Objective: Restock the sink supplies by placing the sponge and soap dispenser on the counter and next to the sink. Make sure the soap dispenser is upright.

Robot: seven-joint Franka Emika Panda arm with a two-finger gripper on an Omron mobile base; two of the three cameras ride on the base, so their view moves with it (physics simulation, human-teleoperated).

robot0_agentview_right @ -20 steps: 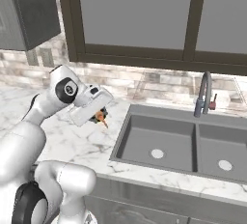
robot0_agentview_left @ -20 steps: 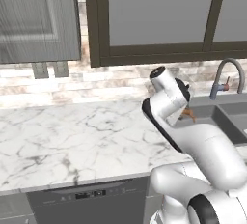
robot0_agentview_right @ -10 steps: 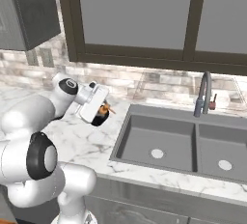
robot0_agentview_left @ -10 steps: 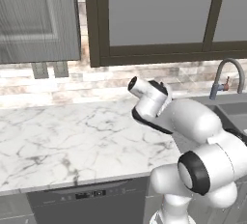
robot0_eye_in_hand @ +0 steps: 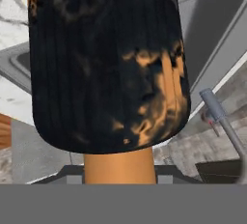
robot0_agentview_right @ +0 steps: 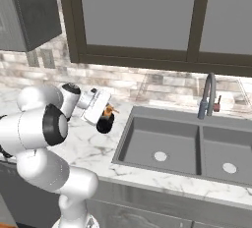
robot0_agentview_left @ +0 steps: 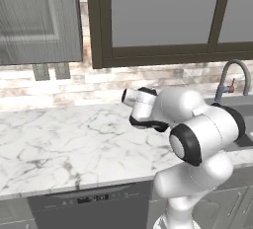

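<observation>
The soap dispenser [robot0_agentview_right: 105, 123], a squat black bottle with an orange pump, hangs tilted just above the white marble counter [robot0_agentview_right: 93, 146], close to the left rim of the sink [robot0_agentview_right: 125, 141]. My gripper [robot0_agentview_right: 104, 116] is shut on it, with the pump end toward the hand. In the hand view the black, orange-mottled soap dispenser [robot0_eye_in_hand: 106, 63] stands right before the camera, its orange neck at the bottom, and it hides the fingertips. The sponge is out of view.
The gooseneck faucet [robot0_agentview_right: 209, 92] rises behind the double basin. The faucet [robot0_agentview_left: 236, 75] also stands at the right of the left base view, past my folded arm. The counter [robot0_agentview_left: 64, 144] stretches left under a grey wall cabinet [robot0_agentview_left: 39, 20].
The arm has folded and its elbow has swung higher. The hand has rolled with the bottle, which stays at about the same spot left of the sink.
</observation>
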